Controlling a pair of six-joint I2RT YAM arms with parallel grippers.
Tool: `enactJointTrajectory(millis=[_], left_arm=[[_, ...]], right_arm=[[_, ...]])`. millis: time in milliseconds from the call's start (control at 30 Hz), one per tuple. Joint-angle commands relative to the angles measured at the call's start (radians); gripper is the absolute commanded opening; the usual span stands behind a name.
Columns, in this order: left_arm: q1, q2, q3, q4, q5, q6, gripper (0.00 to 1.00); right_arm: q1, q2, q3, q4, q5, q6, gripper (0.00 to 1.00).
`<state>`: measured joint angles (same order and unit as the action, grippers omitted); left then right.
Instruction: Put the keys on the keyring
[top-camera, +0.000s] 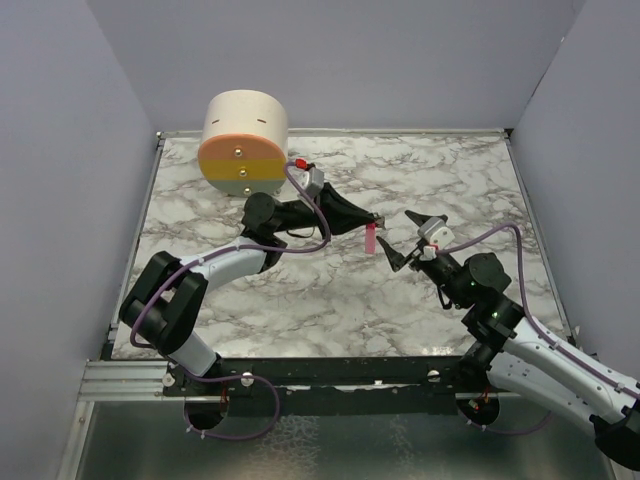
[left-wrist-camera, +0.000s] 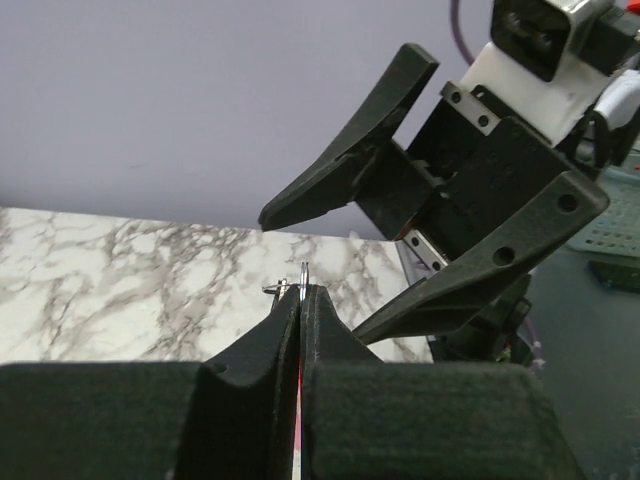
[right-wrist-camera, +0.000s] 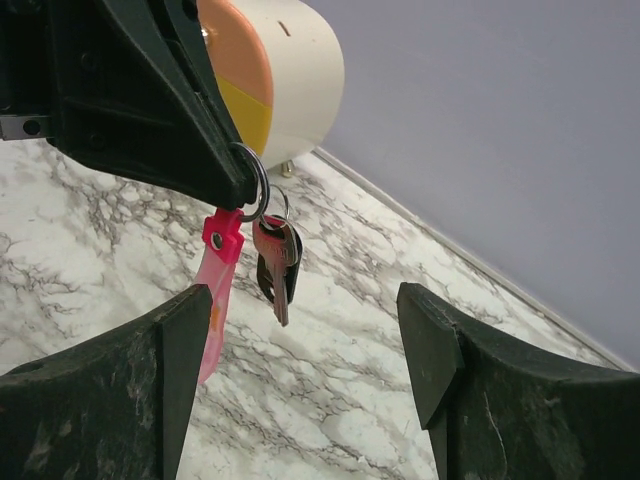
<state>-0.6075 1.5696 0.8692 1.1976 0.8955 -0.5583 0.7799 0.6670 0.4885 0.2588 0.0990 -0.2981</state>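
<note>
My left gripper is shut on a silver keyring and holds it above the marble table. A bright pink strap tag and two keys hang from the ring, clear of the table. In the top view the pink tag hangs below the left fingertips. In the left wrist view the ring's edge sticks up between my closed fingertips. My right gripper is open and empty, facing the left gripper at close range. In its own view the keys hang just ahead of its spread fingers.
A cream cylinder with an orange and yellow face stands at the back left of the marble table. Purple-grey walls enclose the table on three sides. A metal rail runs along the near edge.
</note>
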Motion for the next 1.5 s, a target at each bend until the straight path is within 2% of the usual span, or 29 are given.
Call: enactJointTrajectory(millis=[0,167,500,1033,1100,1200,1233,1300,1333,1367,1467], left_arm=[[0.006,-0.021,0.008,0.146,0.089,-0.123,0.0],[0.006,-0.019,-0.008,0.238,0.118,-0.217,0.0],[0.008,-0.005,-0.021,0.321,0.151,-0.301,0.0],[0.008,0.078,0.005,0.5,0.188,-0.464,0.0],[0.009,0.079,0.008,0.499,0.187,-0.463,0.0],[0.009,0.079,0.012,0.498,0.181,-0.465,0.0],[0.008,0.077,0.014,0.497,0.18,-0.464,0.0],[0.01,0.074,0.018,0.49,0.177,-0.463,0.0],[0.009,0.073,0.02,0.487,0.175,-0.462,0.0],[0.009,0.072,0.022,0.487,0.174,-0.463,0.0],[0.009,0.068,0.022,0.489,0.155,-0.462,0.0]], right_arm=[[0.005,0.001,-0.014,0.071,-0.094,-0.022,0.76],[0.004,0.008,-0.006,0.097,-0.119,-0.022,0.73],[0.005,0.001,0.014,0.102,-0.158,-0.029,0.64],[0.005,0.026,0.05,0.119,-0.226,-0.046,0.61],[0.005,0.034,0.057,0.118,-0.236,-0.043,0.55],[0.005,0.052,0.067,0.108,-0.241,-0.042,0.42],[0.005,0.057,0.069,0.104,-0.245,-0.04,0.35],[0.005,0.063,0.072,0.099,-0.252,-0.04,0.12],[0.005,0.064,0.07,0.101,-0.251,-0.037,0.06],[0.005,0.063,0.068,0.104,-0.25,-0.035,0.02],[0.005,0.063,0.056,0.117,-0.242,-0.027,0.01]])
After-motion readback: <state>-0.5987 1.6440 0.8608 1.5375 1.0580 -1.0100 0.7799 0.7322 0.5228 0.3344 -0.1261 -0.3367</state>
